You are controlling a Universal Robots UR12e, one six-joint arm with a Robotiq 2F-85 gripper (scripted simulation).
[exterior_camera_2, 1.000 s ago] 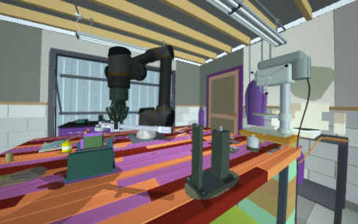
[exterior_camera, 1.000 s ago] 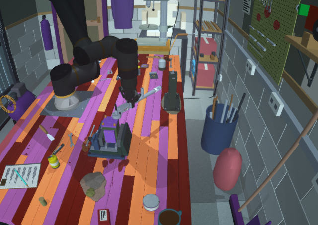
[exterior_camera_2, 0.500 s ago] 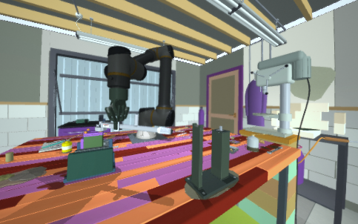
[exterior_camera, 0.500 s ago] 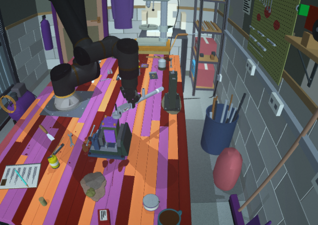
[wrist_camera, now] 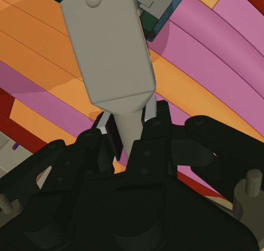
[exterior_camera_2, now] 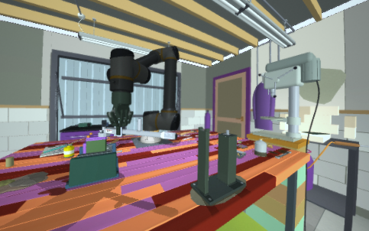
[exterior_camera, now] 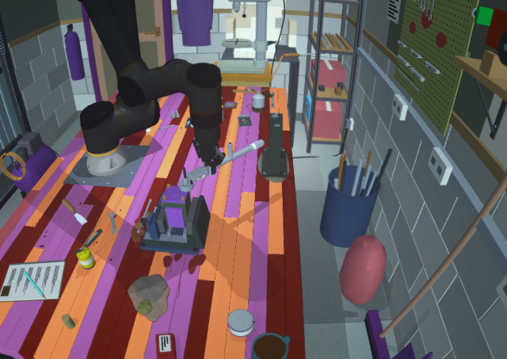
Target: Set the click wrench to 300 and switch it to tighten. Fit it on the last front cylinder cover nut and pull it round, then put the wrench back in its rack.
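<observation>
The click wrench hangs level above the bench, its round head just over the top of the cylinder cover block clamped in its blue fixture. My gripper has its fingers closed on the wrench's thin neck, behind the grey body, and the handle points toward the dark two-post rack at the bench's right edge. The nuts on the cover are too small to tell apart. The rack stands empty.
The arm's base is bolted at the bench's left rear. A rock, a yellow can, a clipboard, a small spanner and a round tin lie on the near bench. A blue bin stands on the floor.
</observation>
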